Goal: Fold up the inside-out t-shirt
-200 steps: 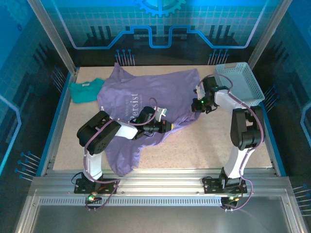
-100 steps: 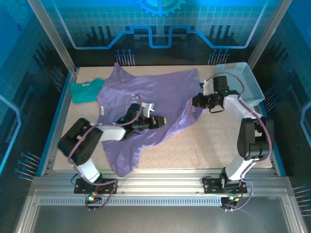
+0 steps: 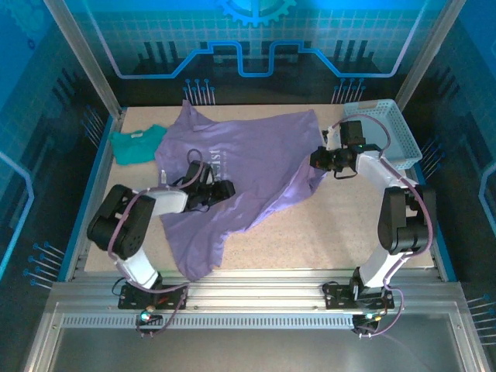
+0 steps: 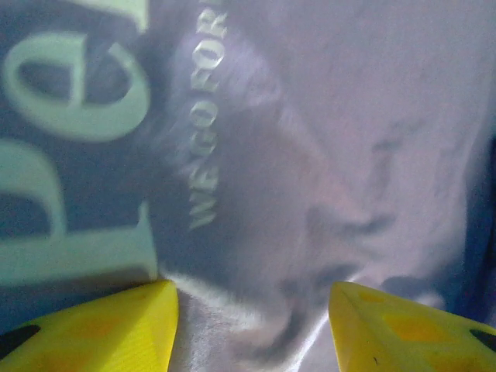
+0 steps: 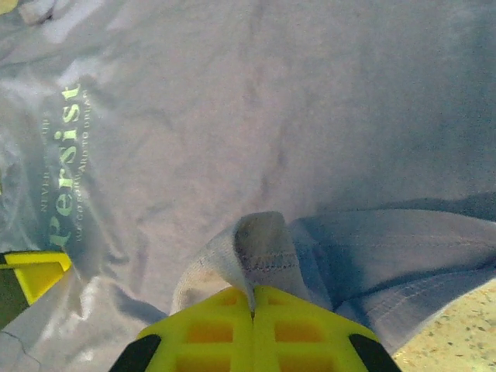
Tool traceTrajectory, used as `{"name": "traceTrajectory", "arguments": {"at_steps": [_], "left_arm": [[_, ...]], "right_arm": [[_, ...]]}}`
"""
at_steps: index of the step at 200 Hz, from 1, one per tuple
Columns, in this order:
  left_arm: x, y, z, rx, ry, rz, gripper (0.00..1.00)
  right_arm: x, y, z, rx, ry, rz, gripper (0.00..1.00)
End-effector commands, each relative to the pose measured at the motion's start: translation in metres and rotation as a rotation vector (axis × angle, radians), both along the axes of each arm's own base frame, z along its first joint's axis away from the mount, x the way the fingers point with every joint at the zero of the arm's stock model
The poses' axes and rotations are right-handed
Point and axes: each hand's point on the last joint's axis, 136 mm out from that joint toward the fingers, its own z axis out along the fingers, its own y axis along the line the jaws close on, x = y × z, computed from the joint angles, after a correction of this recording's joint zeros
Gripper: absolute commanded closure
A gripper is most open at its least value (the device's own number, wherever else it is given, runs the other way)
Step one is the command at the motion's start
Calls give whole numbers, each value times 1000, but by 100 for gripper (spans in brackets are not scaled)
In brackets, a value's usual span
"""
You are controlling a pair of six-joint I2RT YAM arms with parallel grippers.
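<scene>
- Top external: lavender-purple cotton t-shirt [image 3: 256, 151] lies crumpled on the worktop [image 3: 349, 225] between my 2 arms.
- My right gripper [image 3: 316, 160] pinches its right-hand hem; my left gripper [image 3: 223, 189], jaws parted, sits over the white lettering [image 3: 215, 152].

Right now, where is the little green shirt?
In the top view, the green shirt lies at the far left corner of the table, just left of the big purple t-shirt.
</scene>
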Motion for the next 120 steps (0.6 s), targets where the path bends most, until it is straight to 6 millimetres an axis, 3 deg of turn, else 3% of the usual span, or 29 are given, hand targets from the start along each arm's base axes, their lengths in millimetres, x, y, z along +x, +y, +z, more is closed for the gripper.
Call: {"name": "traceTrajectory", "arguments": {"at_steps": [1,27,44,59,72,92,106,120], "left_arm": [[17,-3,-17,20,44,12,45],[50,-15,-20,15,26,10,45],[77,-26,-11,3,-14,0,45],[98,-32,11,4,-75,-11,45],[102,-32,32,9,-127,-27,44],[76,-25,57,39,-179,-44,43],[38,-18,62,67,-178,-51,42],[-12,-4,49,132,-126,-47,42]], "right_arm": [[9,-19,-2,-29,5,-48,100],[16,-41,-2,-18,16,-131,100],[21,-45,0,-10,6,-156,100],[23,-43,2,-2,3,-153,100],[22,-40,2,-3,5,-146,100],[18,-39,2,-12,4,-139,100],[15,-38,2,-11,3,-136,100],[13,-36,2,-14,3,-130,100]]}}
